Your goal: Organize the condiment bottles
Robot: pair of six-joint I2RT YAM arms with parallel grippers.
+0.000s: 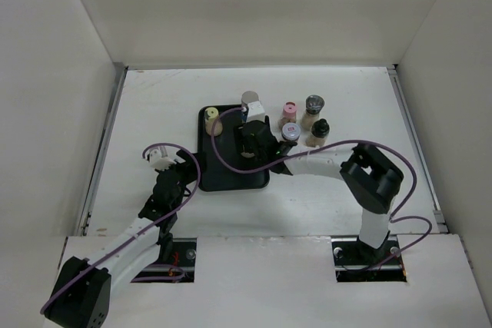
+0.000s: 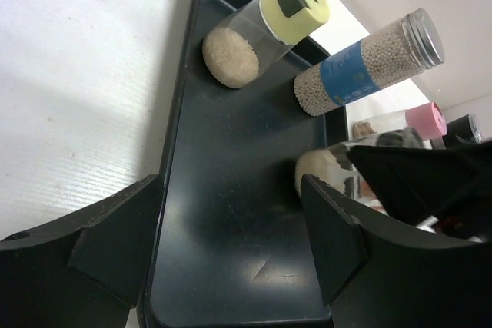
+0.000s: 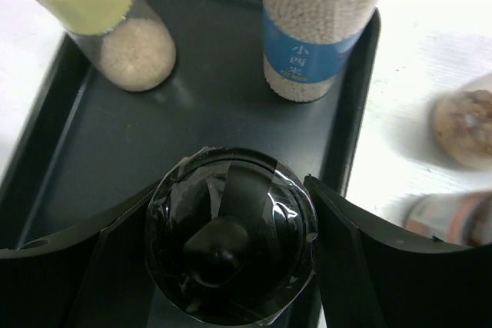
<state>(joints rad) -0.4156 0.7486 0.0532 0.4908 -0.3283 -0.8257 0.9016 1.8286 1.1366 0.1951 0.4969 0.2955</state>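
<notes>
Over the right half of the tray [image 1: 231, 178], a black-domed jar [image 3: 231, 243] sits squarely between the right gripper [image 3: 227, 213] fingers. Fingers are partly closed, pressed on both sides of the cap, so it's gripping that jar. Can't tell if the jar's base is on the tray or just off it. Also on the tray: yellow-capped jar [image 3: 131, 48] at the far-left corner and blue-label bottle [image 3: 307, 44] with a silver cap at the far-right corner, both upright and just beyond the held jar. Off the tray on its right side is a cluster of four on the table [image 1: 154, 105]: pink-capped jar [image 1: 288, 110] and grey-capped jar [image 1: 314, 104] farther back, purple-white-capped jar [image 1: 290, 131] and black-topped bottle [image 1: 320, 130] nearer. Left gripper [image 2: 231, 197] is just off the tray's left edge and aimed at it, fingers apart with nothing between them, touching nothing. White tabletop, plain white walls [image 1: 254, 5] on left, far and right sides.
</notes>
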